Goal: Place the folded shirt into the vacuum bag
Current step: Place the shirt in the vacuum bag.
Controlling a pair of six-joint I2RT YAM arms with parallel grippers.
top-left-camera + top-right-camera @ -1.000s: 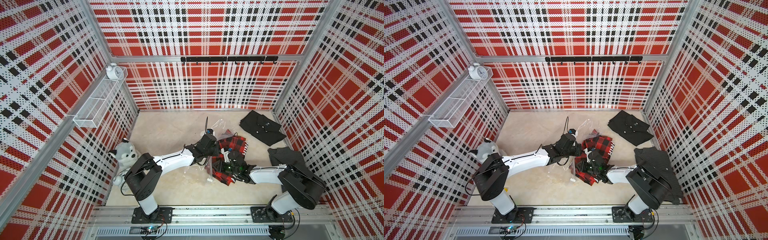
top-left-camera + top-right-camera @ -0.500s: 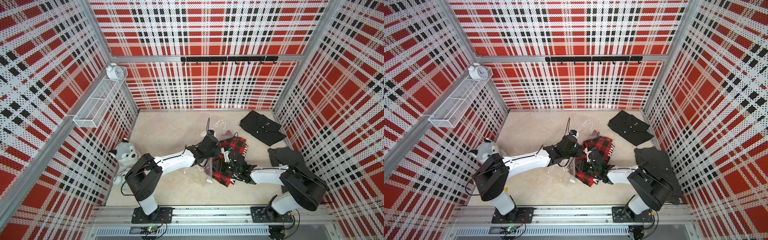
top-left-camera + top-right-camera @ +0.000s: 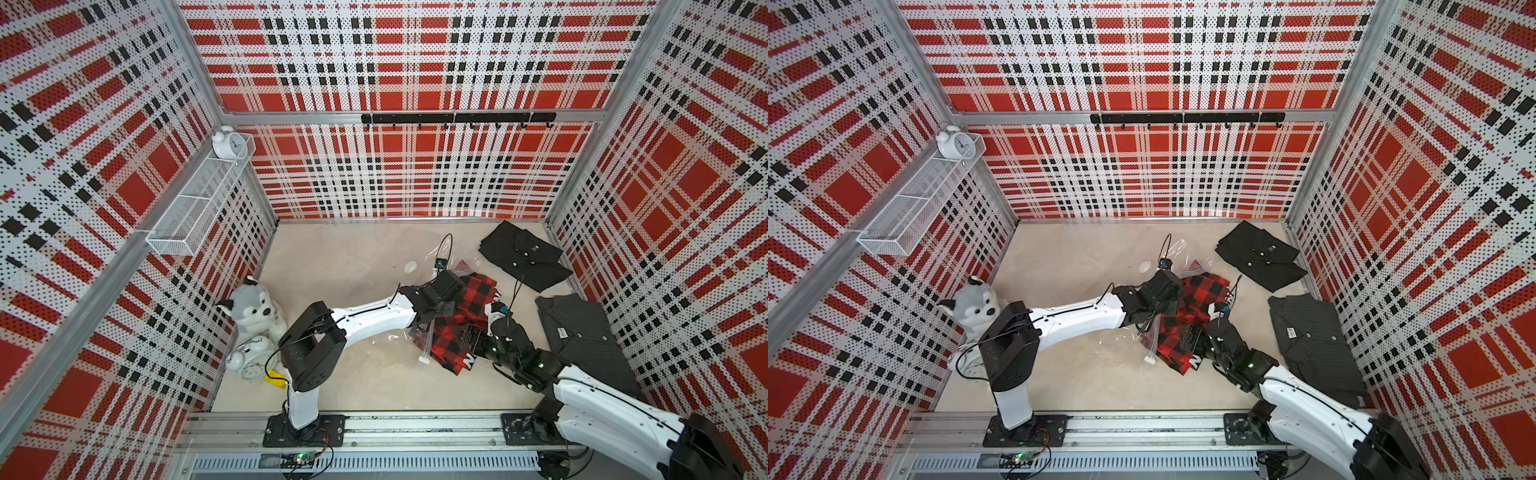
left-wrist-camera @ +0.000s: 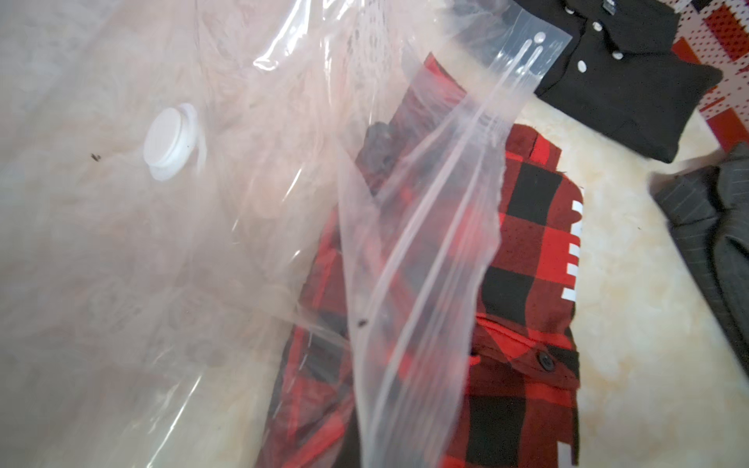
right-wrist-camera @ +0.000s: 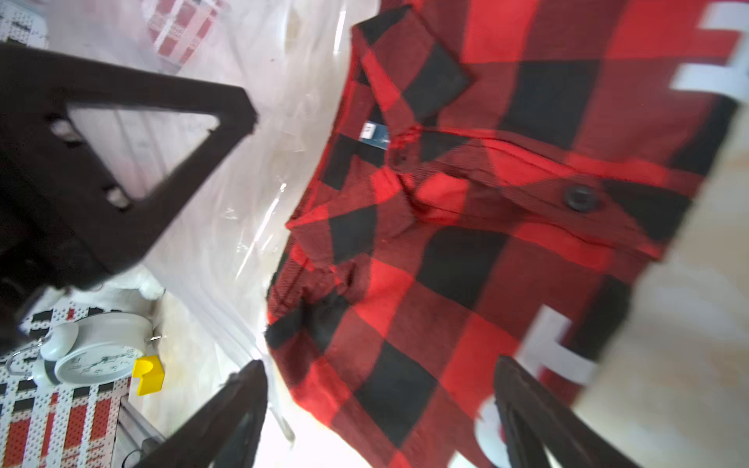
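Folded shirt [image 5: 466, 251] beneath spread right pincer [image 5: 379, 364]

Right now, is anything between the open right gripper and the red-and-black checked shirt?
No, nothing visible. The right gripper hangs open right over the folded red-and-black checked shirt. The clear plastic vacuum bag covers only the side nearer the left arm.

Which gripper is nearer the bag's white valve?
Left. The left gripper holds the vacuum bag near the valve; the right gripper, open, is farther, over the plaid shirt.

Husky plush [image 3: 252, 308], alarm clock [image 3: 250, 360] (white), black shirt [image 3: 524, 256]
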